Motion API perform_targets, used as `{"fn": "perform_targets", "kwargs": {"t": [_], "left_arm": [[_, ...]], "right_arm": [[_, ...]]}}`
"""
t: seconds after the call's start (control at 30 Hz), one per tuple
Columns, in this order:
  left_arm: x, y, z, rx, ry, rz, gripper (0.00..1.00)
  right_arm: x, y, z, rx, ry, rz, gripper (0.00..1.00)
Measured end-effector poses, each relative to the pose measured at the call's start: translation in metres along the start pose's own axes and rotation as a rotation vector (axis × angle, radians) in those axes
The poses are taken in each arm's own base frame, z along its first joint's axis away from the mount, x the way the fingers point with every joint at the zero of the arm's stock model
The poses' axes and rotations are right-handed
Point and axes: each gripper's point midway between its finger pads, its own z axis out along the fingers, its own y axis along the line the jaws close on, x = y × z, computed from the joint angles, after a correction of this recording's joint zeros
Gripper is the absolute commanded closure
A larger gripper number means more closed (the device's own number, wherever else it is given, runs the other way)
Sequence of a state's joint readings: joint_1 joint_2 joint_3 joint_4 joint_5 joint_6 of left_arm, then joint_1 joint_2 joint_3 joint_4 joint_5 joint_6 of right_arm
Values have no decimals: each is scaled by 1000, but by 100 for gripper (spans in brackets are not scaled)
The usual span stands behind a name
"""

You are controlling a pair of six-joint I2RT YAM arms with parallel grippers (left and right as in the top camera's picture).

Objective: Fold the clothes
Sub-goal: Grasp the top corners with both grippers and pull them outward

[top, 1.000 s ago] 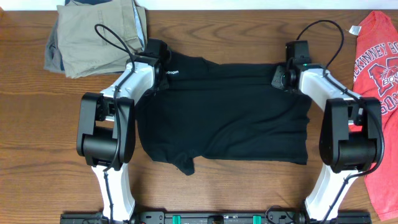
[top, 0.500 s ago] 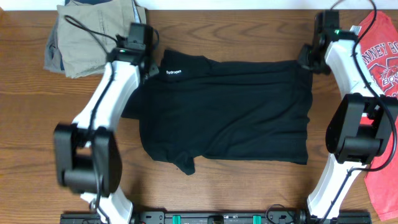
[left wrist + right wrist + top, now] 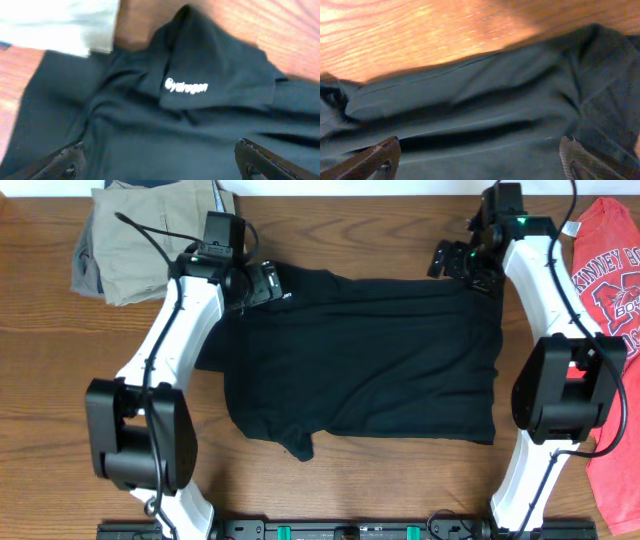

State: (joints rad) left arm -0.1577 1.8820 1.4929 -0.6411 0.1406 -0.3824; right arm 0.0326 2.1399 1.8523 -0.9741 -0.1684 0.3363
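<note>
The black T-shirt (image 3: 370,360) lies flat mid-table, unchanged over the last second. At its far edge both arms have swung outward and turned back in. The left gripper (image 3: 160,147), wide and empty, now hangs over the white logo (image 3: 185,87) corner, and the right gripper (image 3: 479,145), equally wide and empty, over the opposite corner. They are probably lining up a fresh pinch.

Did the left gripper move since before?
Yes. The left gripper has risen over the logo corner of the shirt.
</note>
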Motion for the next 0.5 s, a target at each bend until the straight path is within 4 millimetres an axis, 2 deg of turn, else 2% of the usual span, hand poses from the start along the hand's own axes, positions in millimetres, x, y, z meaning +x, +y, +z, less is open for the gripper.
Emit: {"fn": "perform_targets", "kwargs": {"t": [0.13,0.33,0.4,0.5], "left_arm": [[-7,-4,35,26,-11,41,4],[2,4,90,22,26,84,6],[3,5,100,25,26,94,9],[-5,-1,100,47,-8,103,12]], "right_arm": [[4,9,2,5,2,-27,1],[11,9,8,48,7,-47,1],[14,7,13,67,8,-57,1],[19,4,25,79,6,-64,1]]}}
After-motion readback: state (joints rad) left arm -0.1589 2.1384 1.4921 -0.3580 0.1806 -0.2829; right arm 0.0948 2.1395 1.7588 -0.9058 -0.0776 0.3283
